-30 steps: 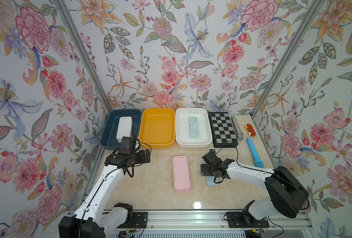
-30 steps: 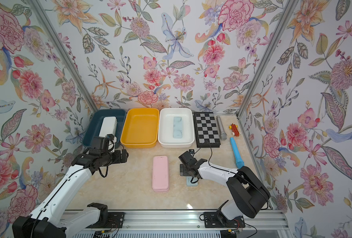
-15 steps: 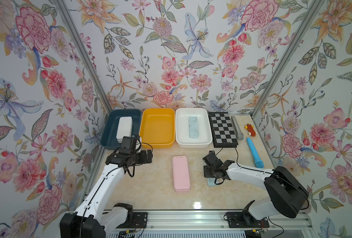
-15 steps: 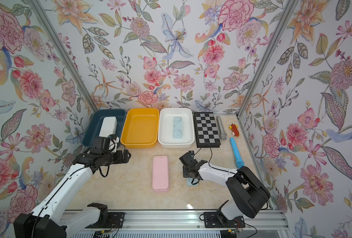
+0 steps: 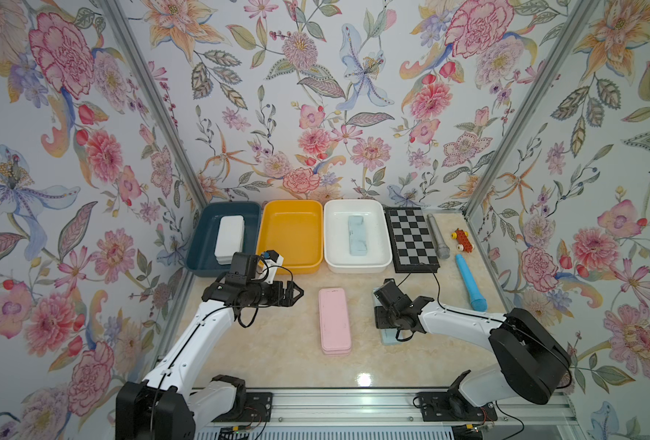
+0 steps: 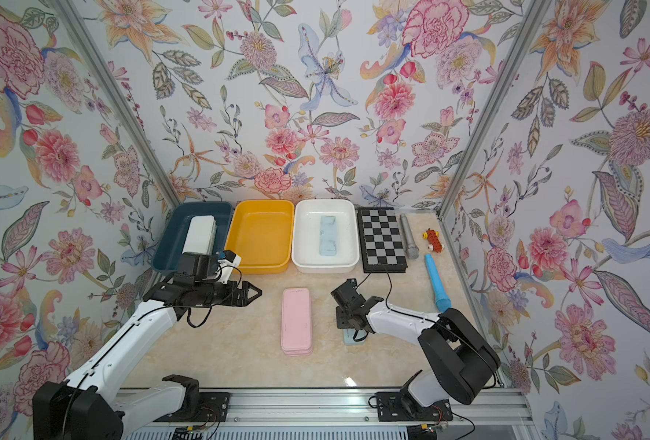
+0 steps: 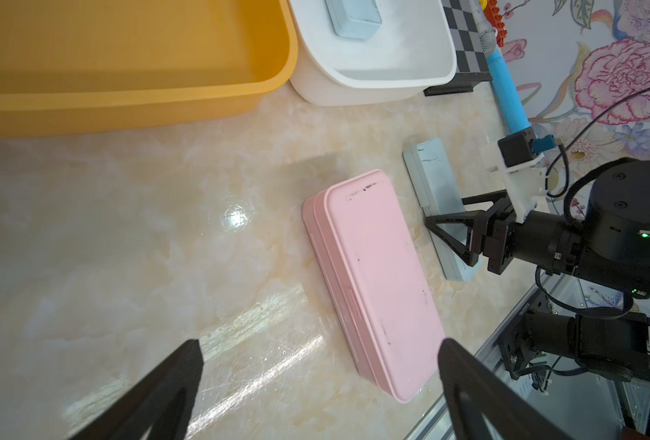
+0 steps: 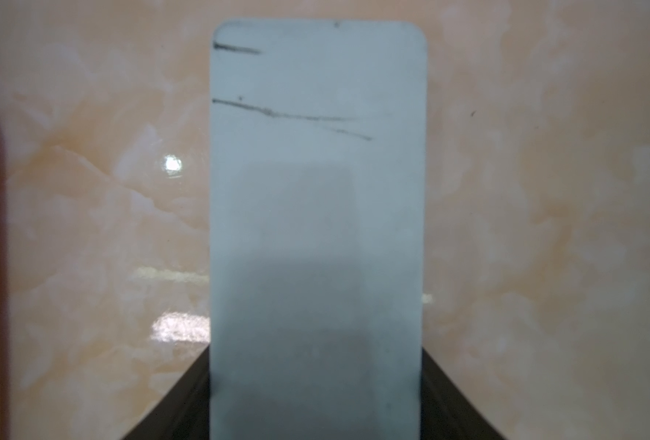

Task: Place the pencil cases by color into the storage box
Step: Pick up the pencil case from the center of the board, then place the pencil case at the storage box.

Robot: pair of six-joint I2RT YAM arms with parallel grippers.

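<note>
While the right gripper (image 8: 315,350) pinches one light blue case (image 8: 315,190) on the marbled table (image 5: 270,343), right of centre, the left gripper (image 7: 319,343) hangs spread wide beside one pink stack (image 5: 334,322). Three far bins—blue bin (image 5: 201,251) holding a white stack (image 5: 230,240), yellow bin (image 5: 293,268), white bin (image 5: 353,268) holding a second blue case (image 5: 357,234). Floral walls (image 5: 315,95).

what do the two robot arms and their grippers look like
They match. The left arm and right arm have glossy white links between bulky black joint housings. The left gripper and right gripper have black triangular open-frame fingers. Thin black cables loop at the wrists. The right wrist has a white camera mount and a green light.
</note>
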